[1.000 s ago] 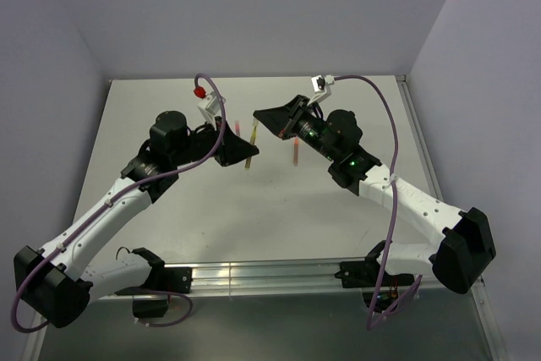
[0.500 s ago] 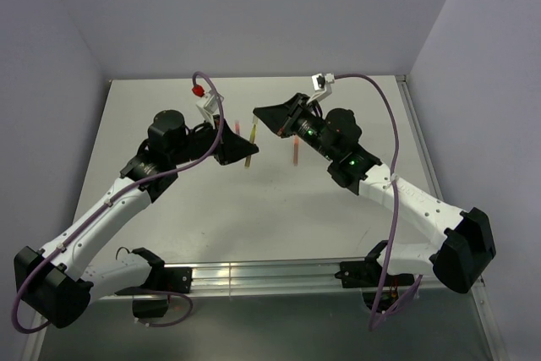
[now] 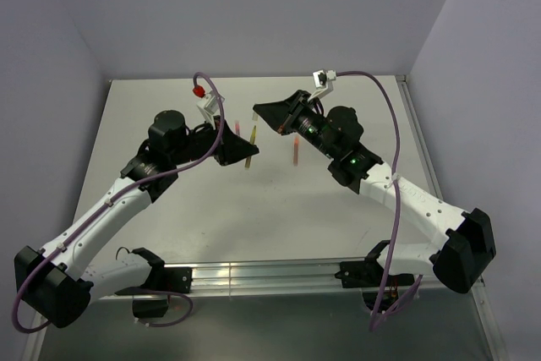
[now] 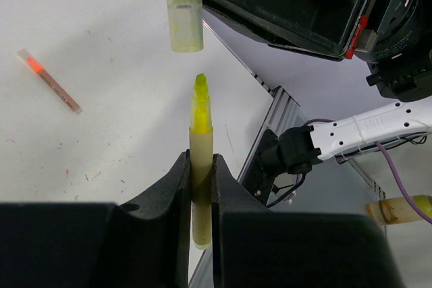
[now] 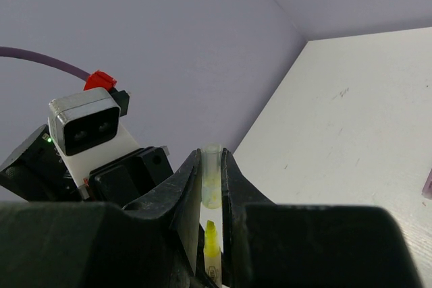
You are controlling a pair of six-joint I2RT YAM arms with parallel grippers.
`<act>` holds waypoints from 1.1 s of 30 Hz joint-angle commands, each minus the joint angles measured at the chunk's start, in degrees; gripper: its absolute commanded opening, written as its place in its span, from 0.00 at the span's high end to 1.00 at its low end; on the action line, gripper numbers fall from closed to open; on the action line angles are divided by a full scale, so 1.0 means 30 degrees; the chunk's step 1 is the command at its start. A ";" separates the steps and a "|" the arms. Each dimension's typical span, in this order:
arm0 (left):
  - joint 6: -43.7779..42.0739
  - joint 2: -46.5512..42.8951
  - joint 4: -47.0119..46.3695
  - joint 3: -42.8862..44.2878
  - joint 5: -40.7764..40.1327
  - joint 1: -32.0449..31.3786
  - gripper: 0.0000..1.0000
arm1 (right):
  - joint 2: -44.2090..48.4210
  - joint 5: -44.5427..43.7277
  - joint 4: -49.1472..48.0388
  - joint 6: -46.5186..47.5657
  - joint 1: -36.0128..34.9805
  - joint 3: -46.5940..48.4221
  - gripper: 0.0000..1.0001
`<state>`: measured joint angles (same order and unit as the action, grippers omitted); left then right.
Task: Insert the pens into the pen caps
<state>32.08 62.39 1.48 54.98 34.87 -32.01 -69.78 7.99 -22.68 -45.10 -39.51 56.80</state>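
The tan-olive pen (image 4: 200, 126) stands between the fingers of the left claw (image 4: 200, 163), which is clamped on its barrel. The pen's yellow tip (image 4: 200, 85) sticks out beyond the fingertips. Facing that tip is the pale yellow-green pen cap (image 4: 183, 21), open mouth towards it, pinched in the closed right claw (image 5: 211, 160).

Tip and cap do not touch. In the left wrist view a clear gap shows between them, and the cap sits slightly to the left of the pen's line. The right wrist view shows the same pair from the other side, the cap held between the black fingers with the yellow tip just below it.

From the top camera the two claws meet in the air above the far middle of the white worktop (image 3: 211, 209), the left arm reaching in from the left and the right arm from the right.

A red pen (image 3: 297, 151) lies flat on the worktop just right of the claws. A second red pen (image 3: 237, 129) lies beside the left claw on its far side. Both are apart from the held pen and cap.
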 commanded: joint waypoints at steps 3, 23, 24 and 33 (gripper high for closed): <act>-0.0262 -0.0319 -0.0638 0.0071 -0.0023 0.0064 1.00 | 0.0730 -0.0114 -0.0527 0.0122 -0.0132 0.0230 1.00; -0.0291 -0.0436 -0.0697 0.0130 -0.0169 0.0064 1.00 | 0.0877 -0.0143 -0.0439 0.0151 -0.0278 -0.0474 1.00; -0.0291 -0.0465 -0.0668 0.0101 -0.0227 0.0064 1.00 | 0.0790 -0.0114 -0.0410 0.0122 -0.0278 -0.0475 1.00; -0.0233 -0.0406 -0.0726 0.0071 -0.0199 0.0211 1.00 | 0.0993 -0.0202 -0.0352 0.0180 -0.0395 -0.0563 1.00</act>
<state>32.08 62.39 1.56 54.96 34.61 -31.79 -68.84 7.97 -22.50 -45.12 -39.99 55.05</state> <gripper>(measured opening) 0.156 0.188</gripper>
